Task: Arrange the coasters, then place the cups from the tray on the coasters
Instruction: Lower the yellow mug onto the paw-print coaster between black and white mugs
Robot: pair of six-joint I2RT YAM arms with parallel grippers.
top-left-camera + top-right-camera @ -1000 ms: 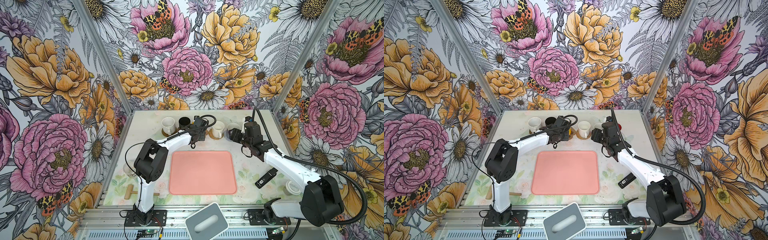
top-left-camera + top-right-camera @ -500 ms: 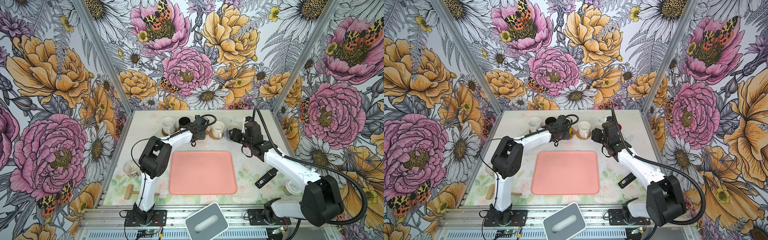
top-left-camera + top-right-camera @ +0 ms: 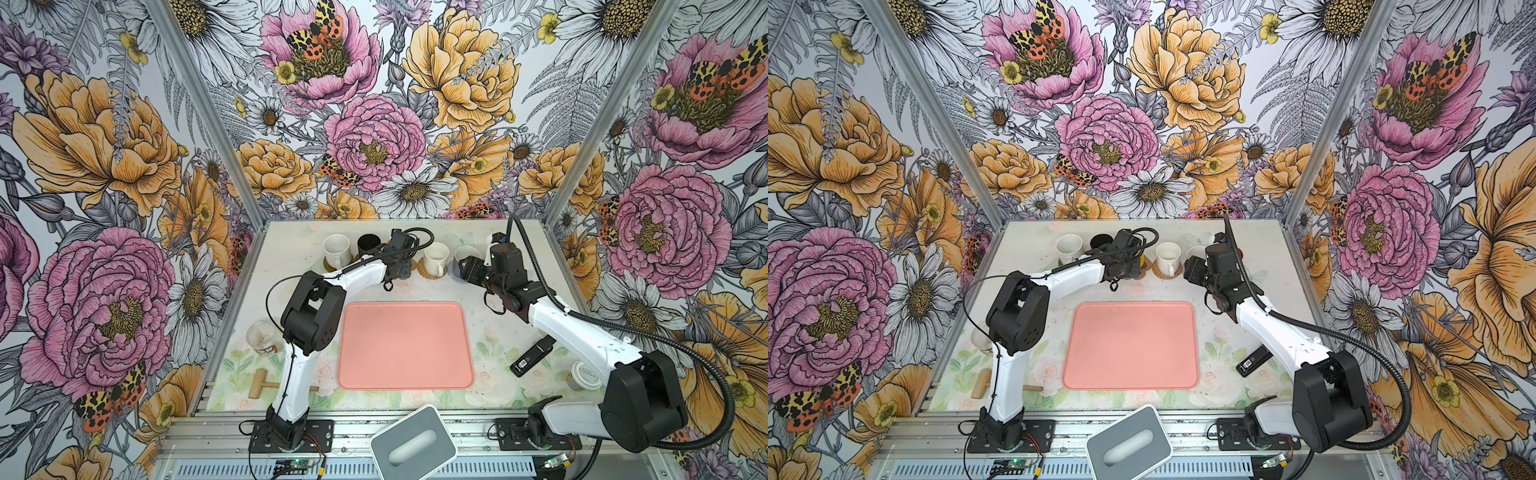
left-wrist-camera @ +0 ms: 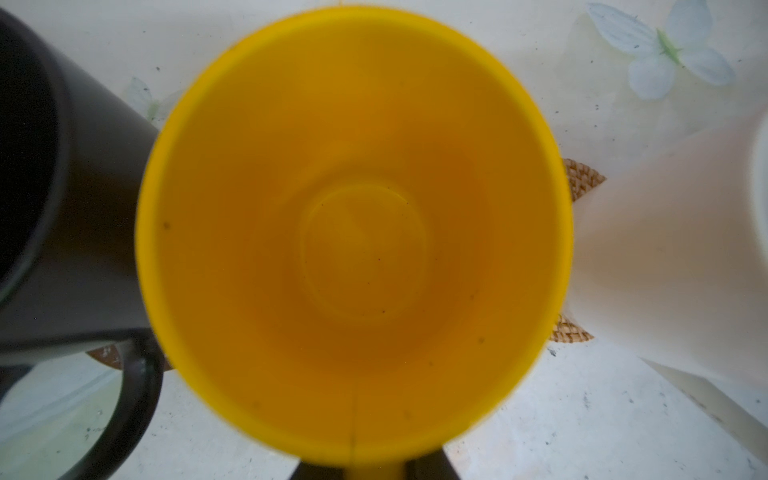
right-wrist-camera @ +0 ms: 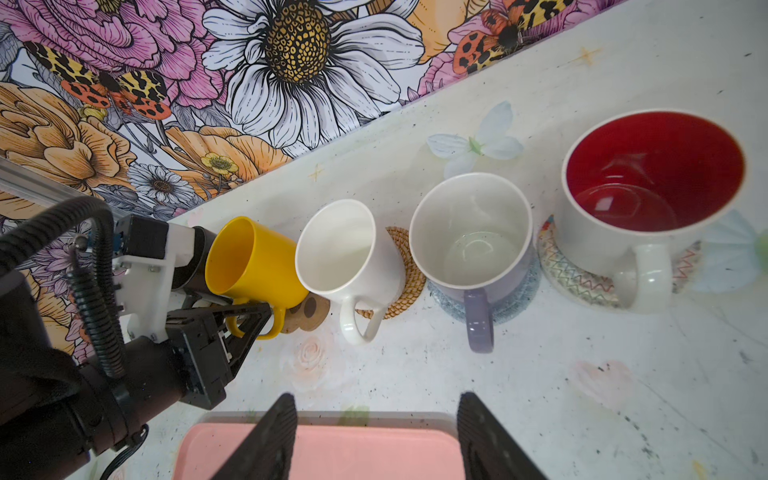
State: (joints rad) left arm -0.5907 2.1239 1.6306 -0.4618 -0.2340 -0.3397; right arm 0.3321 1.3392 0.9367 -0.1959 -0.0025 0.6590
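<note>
My left gripper point(image 5: 249, 316) is shut on the handle of the yellow cup point(image 5: 249, 262), which leans over the brown paw-print coaster point(image 5: 311, 312) in the back row. That cup point(image 4: 353, 232) fills the left wrist view, between the black cup point(image 4: 62, 208) and the cream-white cup point(image 4: 665, 249). The cream-white cup point(image 5: 345, 253) stands on the rattan coaster point(image 5: 409, 270), the lavender cup point(image 5: 471, 232) on the grey-blue coaster point(image 5: 515, 307), and the red-inside cup point(image 5: 652, 174) on the lacy coaster point(image 5: 573, 278). A white cup point(image 3: 336, 249) stands at far left. My right gripper point(image 5: 376, 419) is open over the far rim of the bare pink tray point(image 3: 405, 345).
A glass jar point(image 3: 262, 336) and a wooden mallet point(image 3: 259, 378) lie left of the tray. A black device point(image 3: 532, 356) and a white-lidded jar point(image 3: 584, 374) sit to its right. A grey box point(image 3: 411, 444) rests on the front rail.
The left arm's elbow has shifted slightly toward the back while its gripper stays at the yellow cup. The right arm has not moved.
</note>
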